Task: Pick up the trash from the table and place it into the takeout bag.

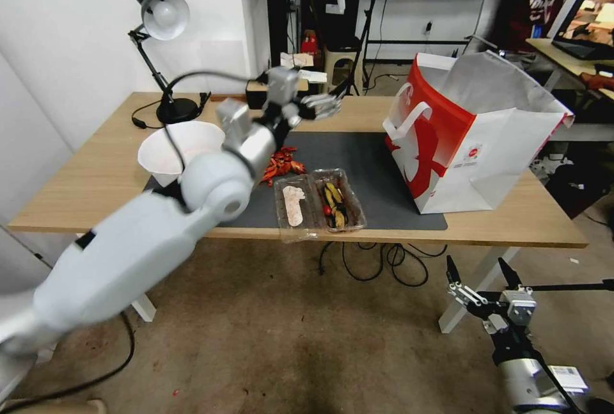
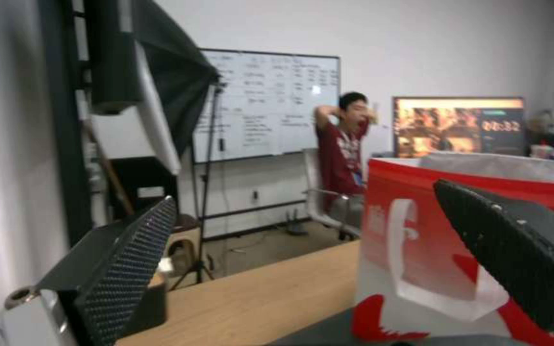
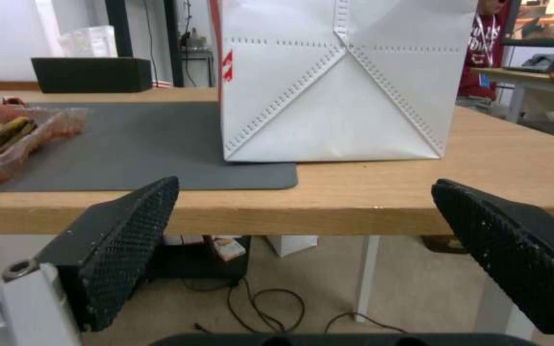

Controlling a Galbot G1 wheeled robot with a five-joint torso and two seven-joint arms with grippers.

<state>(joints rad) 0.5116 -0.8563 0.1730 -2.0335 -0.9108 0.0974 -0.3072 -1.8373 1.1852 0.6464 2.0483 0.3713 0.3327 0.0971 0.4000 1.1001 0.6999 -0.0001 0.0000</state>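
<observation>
Trash tray on mat beside takeout bag | left gripper above table, fingers apart, facing bag | right gripper in front of table edge, fingers apart; its wrist view shows bag's white side
</observation>
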